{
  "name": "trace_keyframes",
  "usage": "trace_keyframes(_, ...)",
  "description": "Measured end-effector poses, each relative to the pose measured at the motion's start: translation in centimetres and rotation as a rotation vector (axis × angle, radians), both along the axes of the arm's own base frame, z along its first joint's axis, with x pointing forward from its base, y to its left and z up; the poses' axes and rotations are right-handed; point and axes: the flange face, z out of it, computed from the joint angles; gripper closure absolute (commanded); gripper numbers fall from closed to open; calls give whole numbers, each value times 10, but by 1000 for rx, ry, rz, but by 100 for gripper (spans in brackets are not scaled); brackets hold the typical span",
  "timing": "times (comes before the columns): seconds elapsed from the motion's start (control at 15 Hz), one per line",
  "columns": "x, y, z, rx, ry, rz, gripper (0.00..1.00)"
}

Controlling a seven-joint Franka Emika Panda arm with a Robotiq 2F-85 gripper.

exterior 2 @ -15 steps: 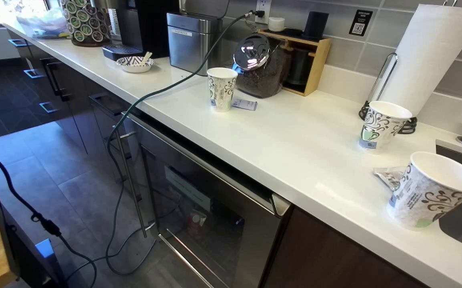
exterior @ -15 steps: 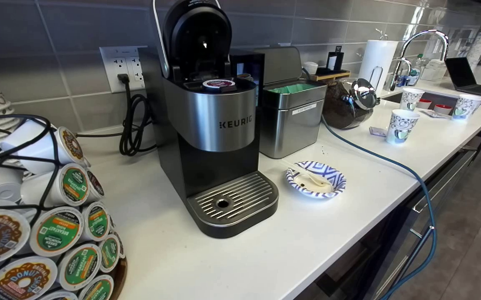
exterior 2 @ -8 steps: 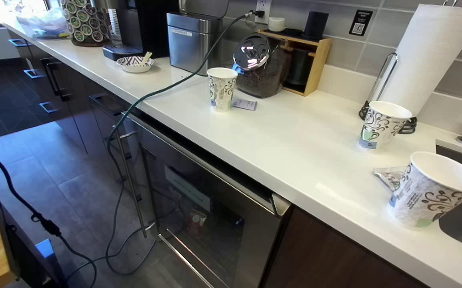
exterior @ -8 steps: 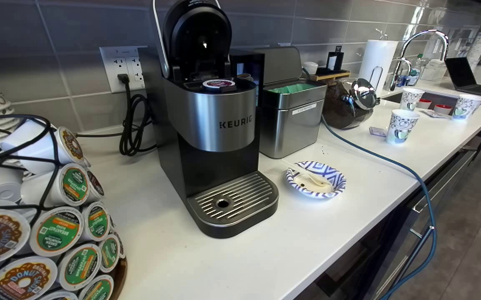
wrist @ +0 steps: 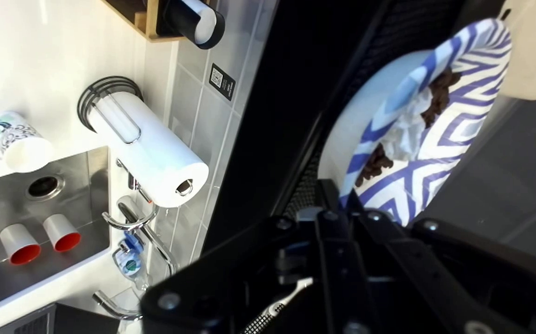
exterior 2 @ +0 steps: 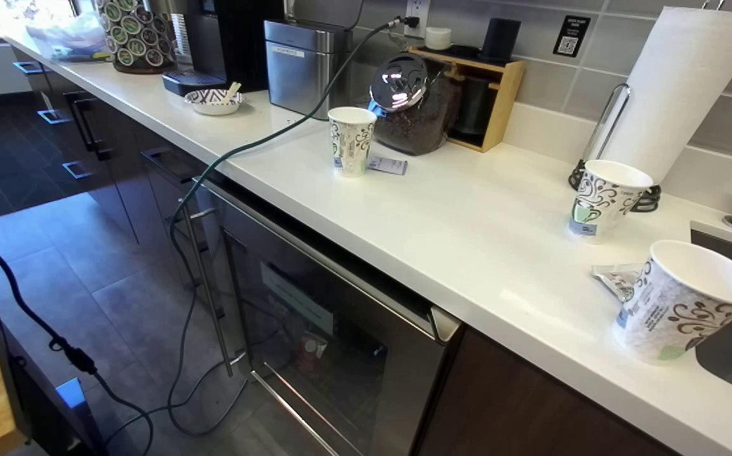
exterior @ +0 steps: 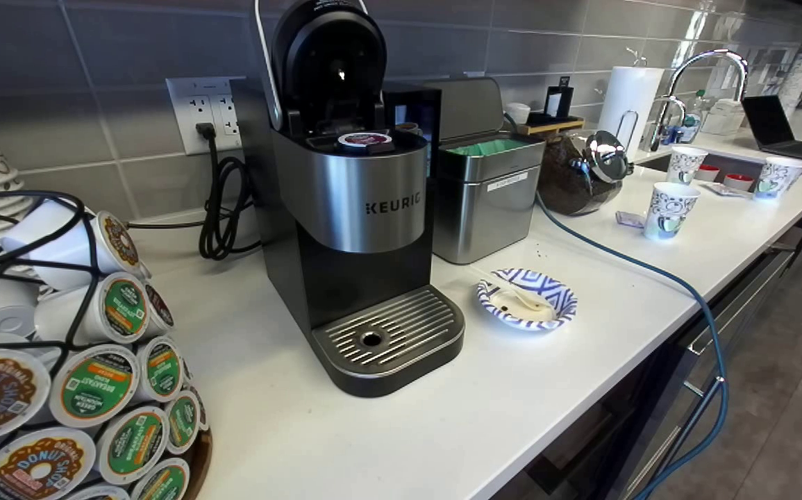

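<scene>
KEURIG on brewer [exterior: 352, 201], DONUT SHOP on pods [exterior: 36, 469]

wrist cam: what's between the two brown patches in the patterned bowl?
In the wrist view, a crumpled white piece lies between the upper brown patch and the lower brown patch, inside the patterned bowl.

On your Robotiq gripper [wrist: 340, 198], the fingertips [wrist: 328, 194] stand pinched close together; the finger linkages [wrist: 342, 260] lie behind them.

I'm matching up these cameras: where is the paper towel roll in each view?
In an exterior view: paper towel roll, upper right.
In an exterior view: paper towel roll, top right corner.
Wrist view: paper towel roll, left of centre, slanted.
Shared landmark: the sink nearby.
</scene>
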Motion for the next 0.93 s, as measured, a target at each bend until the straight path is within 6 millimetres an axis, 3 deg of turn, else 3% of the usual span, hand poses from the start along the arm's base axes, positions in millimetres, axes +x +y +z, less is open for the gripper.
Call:
trace_keyframes(0.2,0,1,0,3,-1,0,99)
trace_keyframes(0.27,0,1,0,4,-2,0,72)
trace_keyframes(0.4,0,1,0,7,-2,-1,66)
trace_keyframes(0.93,0,0,0,12,-4,-5,5)
